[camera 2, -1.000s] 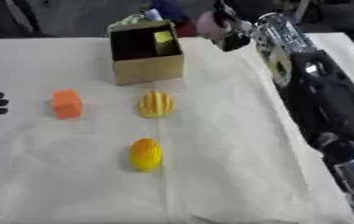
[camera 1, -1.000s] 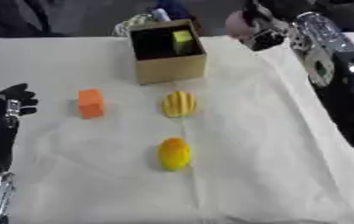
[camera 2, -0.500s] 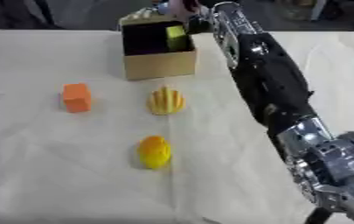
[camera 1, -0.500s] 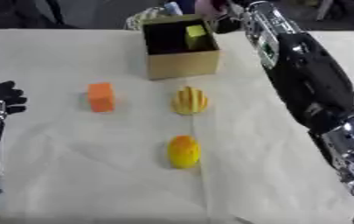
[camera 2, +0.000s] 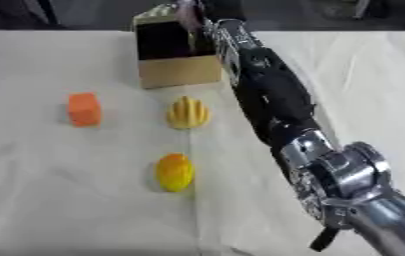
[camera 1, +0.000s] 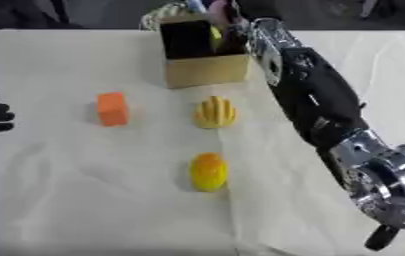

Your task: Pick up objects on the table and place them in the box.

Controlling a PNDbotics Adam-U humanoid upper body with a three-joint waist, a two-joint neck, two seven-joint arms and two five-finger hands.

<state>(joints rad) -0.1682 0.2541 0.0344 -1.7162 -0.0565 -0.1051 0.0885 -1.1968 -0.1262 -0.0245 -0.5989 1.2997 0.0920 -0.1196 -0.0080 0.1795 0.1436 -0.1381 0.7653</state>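
My right hand (camera 1: pixel 227 20) has swung over the box (camera 1: pixel 204 60), fingers hidden so I cannot tell their state; orange block (camera 1: pixel 112 108) and a yellow fruit and a croissant before it remain.

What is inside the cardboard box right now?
The cardboard box shows a yellow-green item against its dark interior. The right robot hand reaches over its rim, hiding the rest.

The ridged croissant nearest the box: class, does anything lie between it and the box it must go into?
Nothing visible does. The ridged croissant sits just in front of the box, with only bare cloth between them. The right arm runs alongside to the right, not across the gap.
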